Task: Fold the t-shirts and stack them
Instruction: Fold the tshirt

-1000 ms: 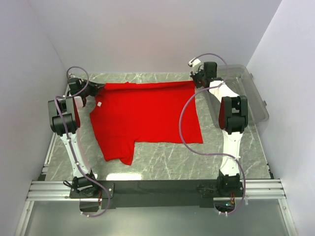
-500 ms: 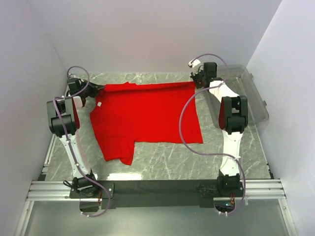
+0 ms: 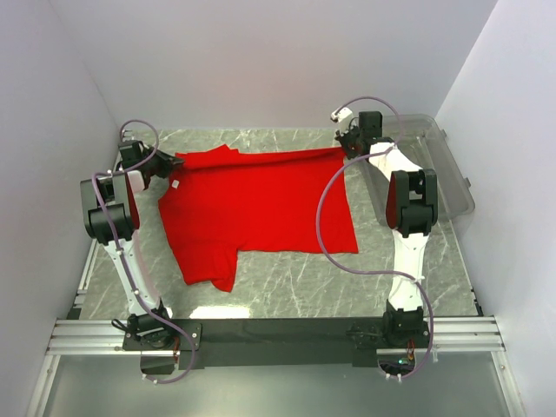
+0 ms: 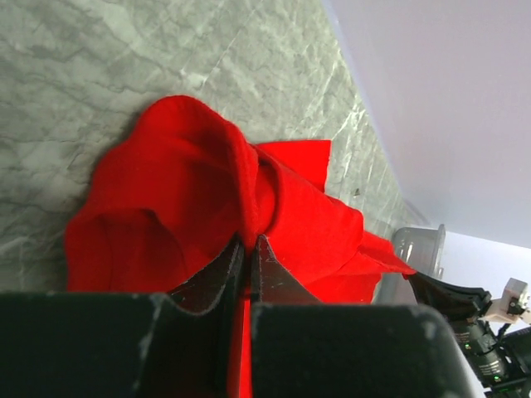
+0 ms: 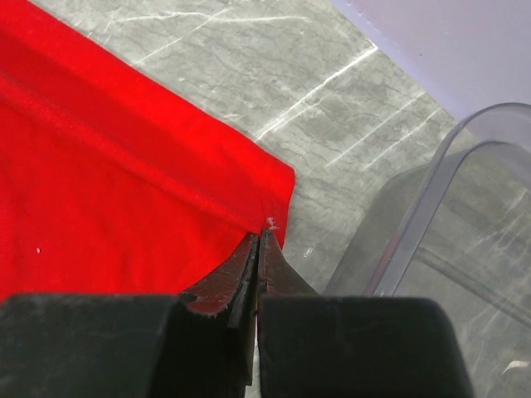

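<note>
The red t-shirt (image 3: 261, 204) lies spread on the marble table, with a small white neck label at its left edge and one sleeve hanging toward the front left. My left gripper (image 3: 167, 162) is shut on the shirt's far left corner, where the cloth (image 4: 199, 199) bunches up and lifts between the jaws (image 4: 247, 242). My right gripper (image 3: 346, 148) is shut on the shirt's far right corner (image 5: 274, 199), its jaws pinching the hem (image 5: 259, 236).
A clear plastic bin (image 3: 430, 174) stands at the right side of the table, right beside my right gripper; its rim shows in the right wrist view (image 5: 431, 215). White walls close in the table at the back and both sides.
My left gripper has lowered the far left corner slightly, and the cloth there still rises and wrinkles. The far edge near my right gripper has drawn slightly tighter. The shirt's front part has not moved.
</note>
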Robot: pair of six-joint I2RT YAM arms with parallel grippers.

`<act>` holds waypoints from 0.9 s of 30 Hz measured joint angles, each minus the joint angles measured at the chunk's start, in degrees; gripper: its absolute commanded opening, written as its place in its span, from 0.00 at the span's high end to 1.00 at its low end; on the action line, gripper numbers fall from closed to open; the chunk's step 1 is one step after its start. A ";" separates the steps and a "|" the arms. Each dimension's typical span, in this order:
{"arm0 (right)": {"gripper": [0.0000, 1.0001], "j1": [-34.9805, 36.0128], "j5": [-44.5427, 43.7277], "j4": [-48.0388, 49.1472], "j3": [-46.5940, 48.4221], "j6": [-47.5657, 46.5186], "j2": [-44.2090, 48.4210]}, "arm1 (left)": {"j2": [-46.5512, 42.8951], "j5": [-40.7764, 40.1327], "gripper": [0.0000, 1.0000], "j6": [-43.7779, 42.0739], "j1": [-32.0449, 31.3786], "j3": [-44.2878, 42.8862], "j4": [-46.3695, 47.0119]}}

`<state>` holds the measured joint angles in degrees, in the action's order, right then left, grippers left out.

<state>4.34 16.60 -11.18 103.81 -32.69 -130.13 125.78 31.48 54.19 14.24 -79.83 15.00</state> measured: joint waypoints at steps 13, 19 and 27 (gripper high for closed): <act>1.00 0.00 1.36 -1.51 0.00 -3.50 0.00 | -0.04 -1.31 0.95 -2.36 0.00 0.00 -3.02; 1.00 0.07 2.99 -2.56 -1.64 -7.32 0.55 | -0.07 -1.38 0.94 -2.69 0.07 -0.02 -3.76; 1.00 0.39 3.61 -2.56 -4.50 -11.21 2.27 | -0.04 -1.33 0.94 -2.73 0.17 -1.20 -3.93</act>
<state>4.73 20.21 -13.74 99.31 -43.90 -127.85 125.73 30.15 51.46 14.41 -81.03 11.07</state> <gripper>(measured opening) 0.008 0.077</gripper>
